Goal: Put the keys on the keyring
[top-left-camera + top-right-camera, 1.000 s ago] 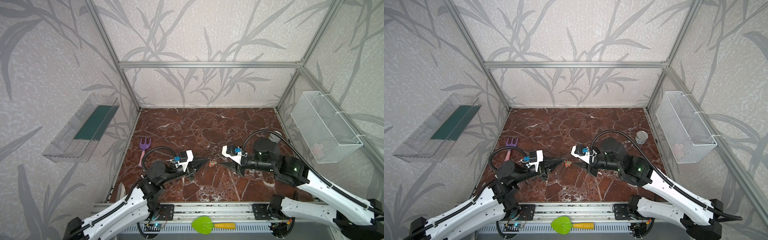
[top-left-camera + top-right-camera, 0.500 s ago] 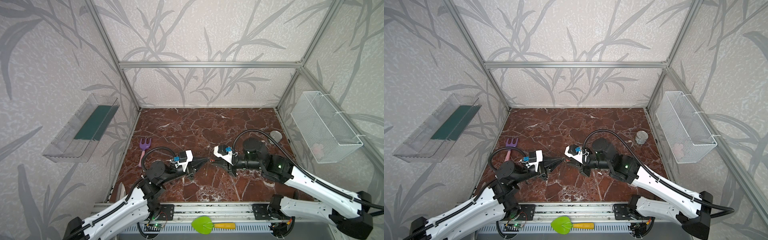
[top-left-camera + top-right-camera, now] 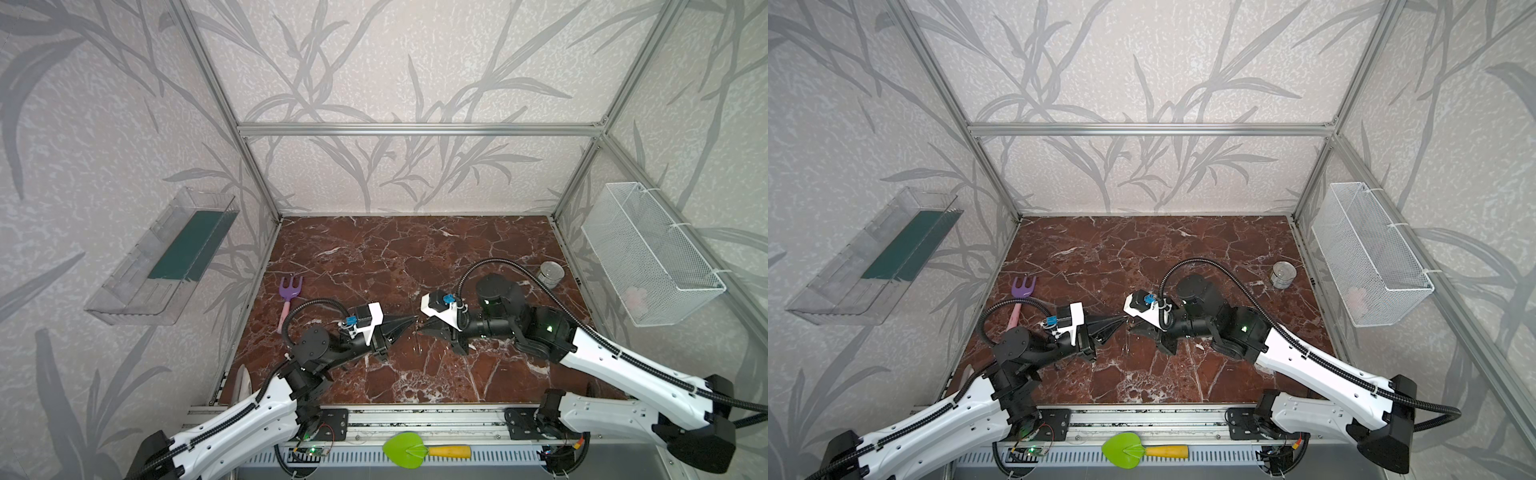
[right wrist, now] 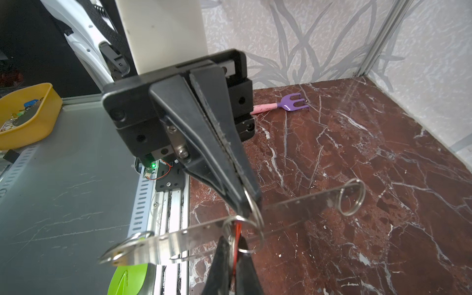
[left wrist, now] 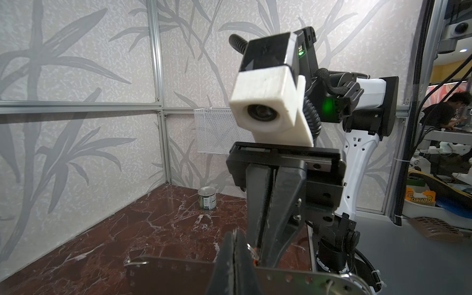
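**Arm pose.** Both arms reach inward and low from the front rail. The left gripper [image 3: 409, 321] points right and the right gripper [image 3: 422, 330] points left. They lie near level and meet tip to tip above the floor [image 3: 374, 257], near its middle.

**Jaws.** The left gripper's jaws are closed. The right wrist view shows them pinching a wire loop of the keyring [image 4: 293, 207]. The right gripper's jaws are also closed, with the red tag of the keys [image 4: 237, 229] nipped between the tips.

**Task items.** The keyring is a flat pale strip with a row of holes. It hangs clear of the floor, crosswise between the two grippers. The keys sit at its midpoint and touch it.

**Differences between views.** In both top views the keyring and keys are too small to make out. The left wrist view shows the right gripper [image 5: 259, 255] head-on, the strip [image 5: 293, 277] beneath it and an upright can [image 5: 207, 201] near the wall. The right wrist view alone shows the rake [image 4: 291, 103] from the side and a yellow tub [image 4: 28, 115] beyond the rail.
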Motion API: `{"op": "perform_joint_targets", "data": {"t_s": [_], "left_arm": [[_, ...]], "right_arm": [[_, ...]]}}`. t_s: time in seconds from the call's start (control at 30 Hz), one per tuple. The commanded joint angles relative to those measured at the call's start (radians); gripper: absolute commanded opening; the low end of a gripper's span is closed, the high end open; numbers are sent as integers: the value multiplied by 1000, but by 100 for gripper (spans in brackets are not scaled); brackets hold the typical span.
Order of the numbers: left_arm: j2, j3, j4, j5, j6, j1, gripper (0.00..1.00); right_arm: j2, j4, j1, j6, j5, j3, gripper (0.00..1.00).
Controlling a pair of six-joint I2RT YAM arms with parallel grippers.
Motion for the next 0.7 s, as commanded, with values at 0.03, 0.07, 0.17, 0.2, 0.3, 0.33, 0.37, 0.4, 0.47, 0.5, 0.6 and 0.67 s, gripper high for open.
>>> {"op": "perform_joint_targets", "data": {"t_s": [0.03,0.07,0.17,0.2,0.3,0.33,0.37,0.4,0.47,0.5,0.6,0.67], "left_arm": [[-2,-4,93,-7,-9,-4,0],[-2,-5,98,-7,-9,-4,0],[-6,-11,107,-8,-11,-3,0],[-6,-13,110,-8,-10,-3,0],[-12,-17,115,-11,-10,-4,0],[-15,-18,116,-11,-10,-3,0],[-17,-18,116,-13,-11,-4,0],[-18,-19,117,-13,-12,-3,0],[-17,-18,117,-13,-15,-3,0],[-18,-18,116,-13,-17,-3,0],[-16,-20,122,-11,-17,-4,0],[-17,-22,122,-11,-20,-3,0]], "right_arm": [[19,-62,5,-30,-60,46,0],[25,-68,5,-35,-67,50,0],[42,-89,4,-47,-90,62,0],[48,-98,4,-52,-94,67,0],[66,-123,5,-66,-113,79,0],[71,-128,5,-68,-117,83,0],[77,-135,4,-73,-125,88,0],[83,-142,4,-76,-131,93,0],[91,-144,4,-80,-140,95,0],[96,-145,4,-82,-149,100,0],[110,-144,4,-84,-168,105,0],[112,-137,5,-83,-160,105,0]]}}
